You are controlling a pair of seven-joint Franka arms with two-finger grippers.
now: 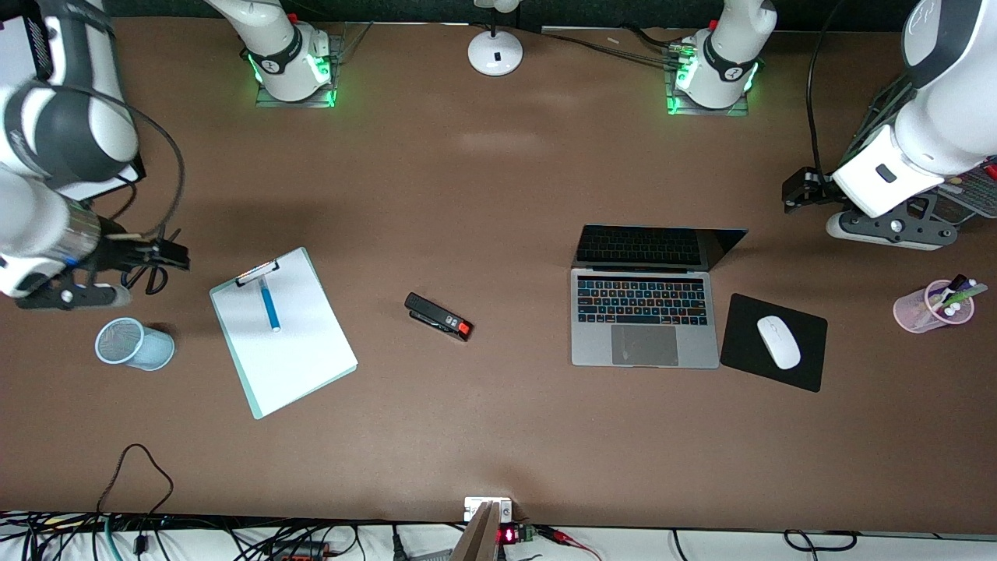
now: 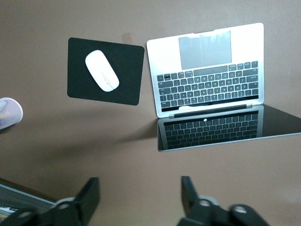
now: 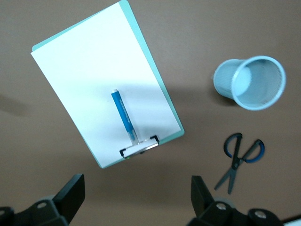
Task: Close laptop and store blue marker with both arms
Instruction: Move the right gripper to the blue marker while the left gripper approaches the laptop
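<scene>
Item, left end: the slim silver-grey laptop point(image 1: 645, 312) stands lid-up on the brown table point(image 1: 498, 436), a black mouse pad point(image 1: 773, 341) with white mouse point(image 1: 778, 342) just beside it, bare tabletop all round, and my left gripper point(image 2: 140, 197) hangs above the table with fingers spread, holding nothing. Item, right end: the slim light-blue marker point(image 1: 269, 305) lies on the white-sheeted clipboard point(image 1: 283, 341), near a pale-blue mesh cup point(image 1: 134, 344); my right gripper point(image 3: 136, 197) hovers, fingers apart, empty. Only my right wrist view shows blue-handled scissors point(image 3: 241, 157) clearly; only the front view shows the black stapler point(image 1: 438, 316).
</scene>
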